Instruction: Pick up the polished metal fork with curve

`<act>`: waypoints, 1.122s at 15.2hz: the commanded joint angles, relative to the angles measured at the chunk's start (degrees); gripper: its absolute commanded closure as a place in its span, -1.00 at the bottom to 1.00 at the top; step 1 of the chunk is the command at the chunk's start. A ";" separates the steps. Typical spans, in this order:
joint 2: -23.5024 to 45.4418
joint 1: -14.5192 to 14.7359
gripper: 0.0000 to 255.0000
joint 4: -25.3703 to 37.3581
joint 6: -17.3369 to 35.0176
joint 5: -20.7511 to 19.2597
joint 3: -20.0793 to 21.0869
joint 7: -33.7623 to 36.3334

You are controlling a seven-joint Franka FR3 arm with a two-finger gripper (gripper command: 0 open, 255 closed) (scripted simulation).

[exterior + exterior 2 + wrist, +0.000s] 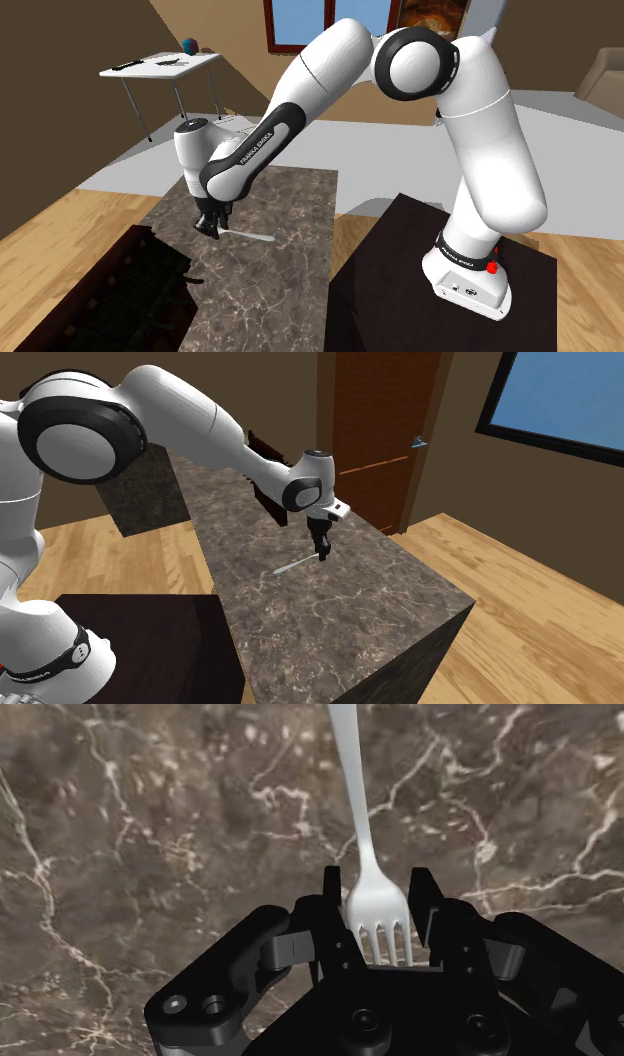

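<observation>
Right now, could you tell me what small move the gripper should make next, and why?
Probably a short, straight lift. In the wrist view the gripper seems to clasp the fork by its tined head from both sides, while the handle appears to lie low over the marble counter, so raising slowly would test the grip.

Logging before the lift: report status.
Black gripper shut on fork, at its tines. Handle points away over marbled top. Nothing in the way.
</observation>
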 commanded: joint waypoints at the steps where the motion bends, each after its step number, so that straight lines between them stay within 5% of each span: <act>1: 0.24 0.11 1.00 -0.07 0.19 0.02 0.10 -0.01; 17: -4.47 -0.68 1.00 0.90 -5.39 1.66 1.25 -1.02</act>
